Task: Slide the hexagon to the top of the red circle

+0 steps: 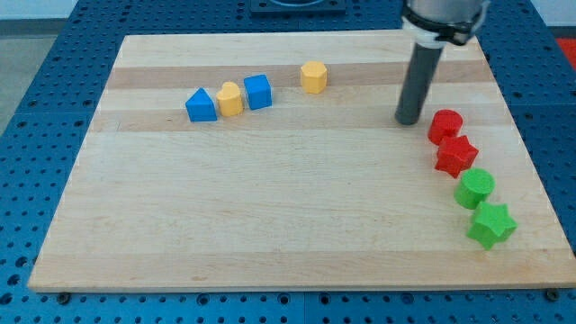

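The yellow hexagon (pixel 313 76) sits near the view's top, centre-right of the wooden board (pixel 270 207). The red circle (pixel 445 125) lies at the view's right, far right of the hexagon and a little lower. My tip (pixel 409 120) rests on the board just left of the red circle, with a small gap, and well to the right of the hexagon.
A red star (pixel 456 156), a green circle (pixel 474 188) and a green star (pixel 491 224) run down the right side below the red circle. At upper left a blue triangle-like block (pixel 201 105), a yellow block (pixel 230 98) and a blue cube (pixel 257 92) sit in a row.
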`<state>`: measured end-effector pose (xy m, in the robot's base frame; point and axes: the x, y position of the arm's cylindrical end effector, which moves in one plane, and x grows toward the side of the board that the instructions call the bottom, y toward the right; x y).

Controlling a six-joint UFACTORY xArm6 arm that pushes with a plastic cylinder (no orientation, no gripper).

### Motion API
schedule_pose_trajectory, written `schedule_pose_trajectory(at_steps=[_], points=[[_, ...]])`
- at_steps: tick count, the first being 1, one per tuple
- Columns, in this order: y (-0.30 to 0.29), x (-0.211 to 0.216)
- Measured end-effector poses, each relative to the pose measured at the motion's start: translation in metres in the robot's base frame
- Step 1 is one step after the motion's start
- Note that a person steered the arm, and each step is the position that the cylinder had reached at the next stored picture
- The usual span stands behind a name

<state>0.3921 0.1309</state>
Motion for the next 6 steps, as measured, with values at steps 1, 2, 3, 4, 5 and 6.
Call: schedule_pose_trajectory(at_steps=[1, 2, 3, 4, 5, 6], points=[[-0.061, 0.0], [-0.107, -0.007], [-0.13, -0.025], [-0.137, -0.048], [-0.137, -0.072], [-0.137, -0.093]])
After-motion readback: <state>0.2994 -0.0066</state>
